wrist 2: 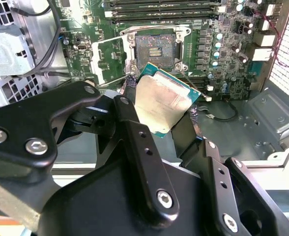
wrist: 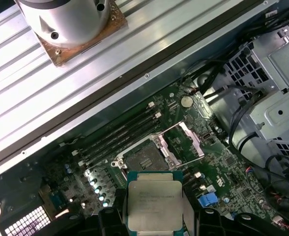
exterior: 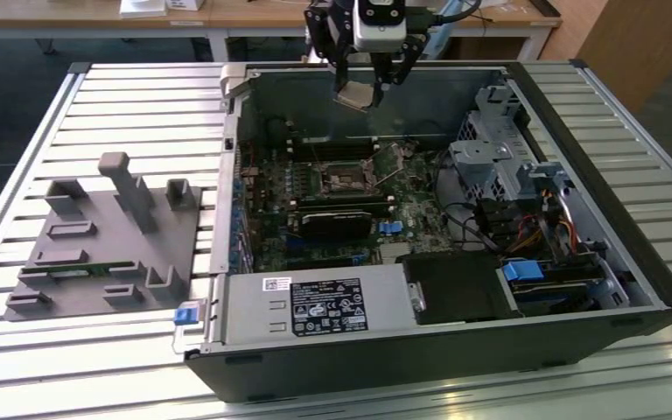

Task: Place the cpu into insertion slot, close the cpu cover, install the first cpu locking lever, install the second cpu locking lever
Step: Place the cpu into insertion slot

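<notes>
The gripper (exterior: 363, 87) hangs over the far side of the open computer case (exterior: 430, 367), above the motherboard (exterior: 312, 249), and it is pinching the cpu (exterior: 357, 96) between its two black fingers. In the second wrist view the fingers (wrist 2: 130, 83) press on opposite edges of the chip, which leaves its dull silver face and the thin green border free; judging by this, the edge grip is meant to keep the underside clear of the fingers. The chip sits tilted in that view, one corner lower than the rest, and it is well apart from the board, touching nothing but the fingers. The insertion slot (wrist: 143, 158) lies open beneath and a little ahead of the chip, its dark centre bare and its silver rim showing all round, so the cpu is not yet seated. The cpu cover (wrist: 192, 136) stands swung up beside the slot on its hinge, away from the long black memory slots (wrist: 120, 132), which leaves the way down into the socket unobstructed. Whether the two locking levers are fully released I cannot tell for sure; thin wires show near the socket but their position is hard to read. The case rests on a slatted metal table (exterior: 137, 105), and a grey fixture block (exterior: 102, 236) sits on the exterior view's left, well apart from the arm.
</notes>
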